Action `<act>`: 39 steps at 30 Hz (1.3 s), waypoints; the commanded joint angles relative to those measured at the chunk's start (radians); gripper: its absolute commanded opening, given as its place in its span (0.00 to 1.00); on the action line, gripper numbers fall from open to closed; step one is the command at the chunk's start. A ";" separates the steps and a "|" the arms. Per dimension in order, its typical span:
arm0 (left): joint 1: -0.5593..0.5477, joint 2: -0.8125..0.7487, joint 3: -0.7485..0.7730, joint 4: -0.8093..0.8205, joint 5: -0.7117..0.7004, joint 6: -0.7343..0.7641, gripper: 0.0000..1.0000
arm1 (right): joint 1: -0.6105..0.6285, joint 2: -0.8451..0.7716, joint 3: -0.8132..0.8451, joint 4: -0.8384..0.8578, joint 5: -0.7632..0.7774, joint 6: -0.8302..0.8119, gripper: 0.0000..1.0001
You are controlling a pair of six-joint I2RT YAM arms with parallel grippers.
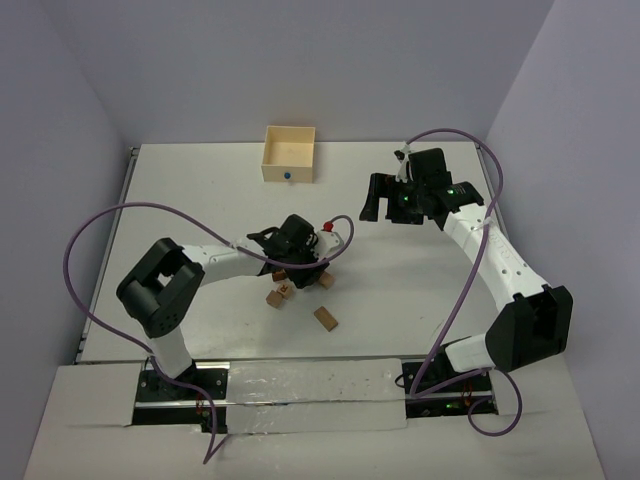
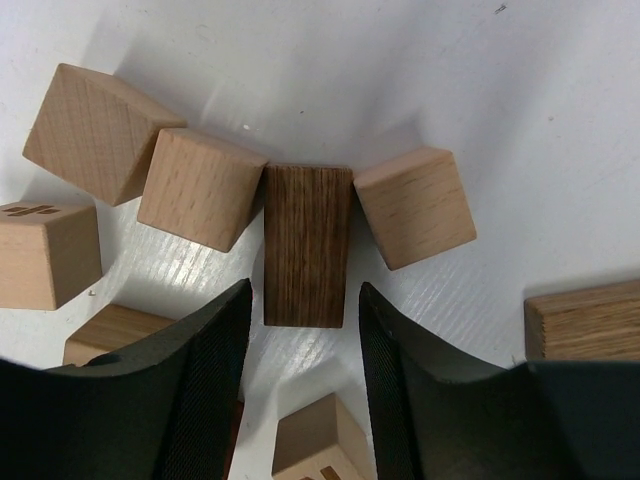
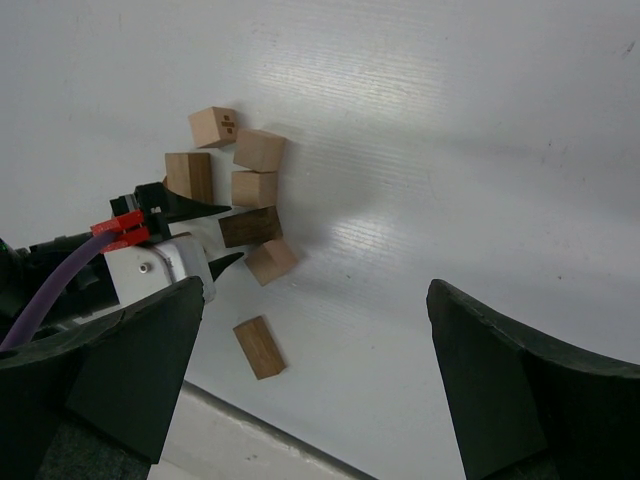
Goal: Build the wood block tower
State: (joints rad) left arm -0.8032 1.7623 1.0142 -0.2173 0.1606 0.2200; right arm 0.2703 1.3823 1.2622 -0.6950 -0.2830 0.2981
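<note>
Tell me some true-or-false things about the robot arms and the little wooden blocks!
1. The left gripper has one finger on each side of a dark brown block. True.
2. The right gripper is carrying a block. False: it is wide open and empty, up over bare table.
3. A tall tower is already built. False: the wood blocks lie loose on the table, not piled up.
4. A pale box with a blue dot sits at the far side of the table. True.
</note>
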 commanded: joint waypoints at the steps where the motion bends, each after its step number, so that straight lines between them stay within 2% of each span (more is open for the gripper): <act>1: 0.001 0.010 0.023 0.051 -0.009 0.018 0.53 | -0.001 -0.015 0.009 0.028 -0.016 0.001 1.00; 8: -0.010 -0.018 -0.001 0.052 -0.002 0.015 0.39 | 0.000 -0.015 0.008 0.029 -0.013 0.001 1.00; 12: -0.045 -0.056 -0.038 0.046 0.005 0.018 0.31 | 0.000 -0.020 0.011 0.027 -0.015 -0.002 1.00; 17: -0.108 -0.121 -0.072 0.033 0.009 0.012 0.26 | -0.002 -0.039 0.006 0.029 -0.016 -0.014 1.00; 24: -0.107 -0.216 -0.012 -0.065 0.098 -0.091 0.13 | -0.001 -0.079 0.001 0.060 -0.053 -0.075 1.00; 27: -0.049 -0.283 0.020 -0.074 0.217 -0.154 0.04 | -0.002 -0.104 -0.009 0.100 -0.084 -0.106 1.00; 28: -0.024 -0.302 0.020 -0.067 0.265 -0.175 0.04 | 0.000 -0.112 -0.012 0.112 -0.096 -0.117 1.00; 29: 0.036 -0.334 0.027 -0.055 0.355 -0.249 0.01 | -0.001 -0.122 -0.011 0.124 -0.117 -0.133 1.00; 34: 0.194 -0.382 0.057 -0.029 0.486 -0.432 0.00 | -0.001 -0.121 0.046 0.108 -0.095 -0.206 0.97; 37: 0.285 -0.400 0.006 0.070 0.693 -0.569 0.00 | 0.002 -0.126 0.068 0.103 -0.107 -0.246 0.96; 39: 0.343 -0.411 -0.059 0.238 0.849 -0.740 0.00 | 0.006 -0.149 0.044 0.133 -0.133 -0.276 0.95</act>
State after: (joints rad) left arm -0.5453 1.3822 1.0316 -0.2301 0.6482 -0.1977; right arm 0.2703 1.2824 1.2828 -0.6264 -0.3757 0.1115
